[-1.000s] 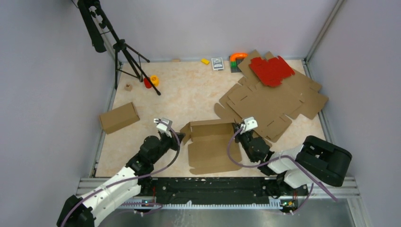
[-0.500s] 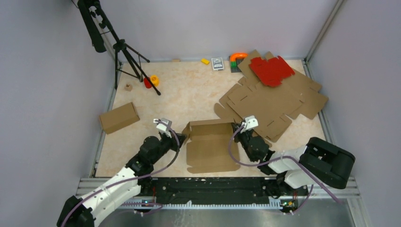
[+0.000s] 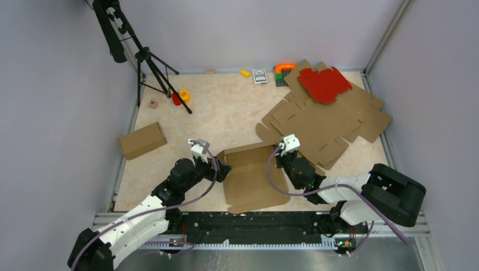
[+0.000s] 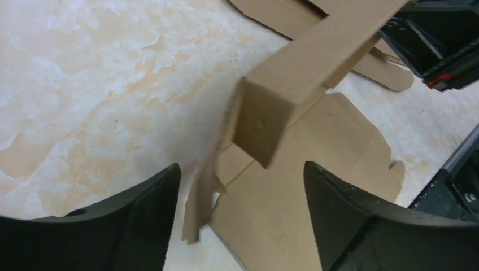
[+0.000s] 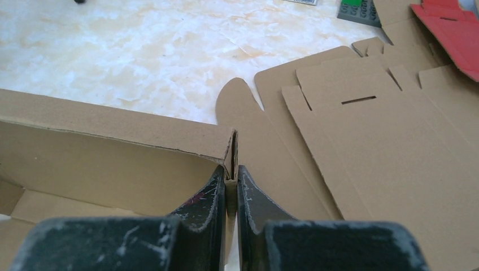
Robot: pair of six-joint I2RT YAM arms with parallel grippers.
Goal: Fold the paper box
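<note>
Task thing: the plain brown cardboard paper box (image 3: 251, 178) lies half-formed near the middle of the beige marbled table (image 3: 226, 110), between the two arms. Its far wall stands upright and its base lies flat.
Left pincer: the left gripper (image 4: 240, 172) is spread wide, with its black fingers (image 4: 147, 226) on either side of the box's left corner. No contact is visible.
Right pincer: the right gripper (image 5: 230, 179) is pressed together, pinching the right end of the upright wall.
Hard to make out: a loose flap at the left corner is blurred in the left wrist view. From above, both sets of fingertips show past the wrists.
Far right: a stack of flat brown cardboard sheets (image 3: 327, 121) has a red die-cut sheet (image 3: 323, 83) on top. The right wrist view cuts the red sheet off at its corner.
Left: a small closed brown carton (image 3: 142, 140) lies well apart from the box.
Far left: a black tripod (image 3: 144, 56) stands with its top cut off.
</note>
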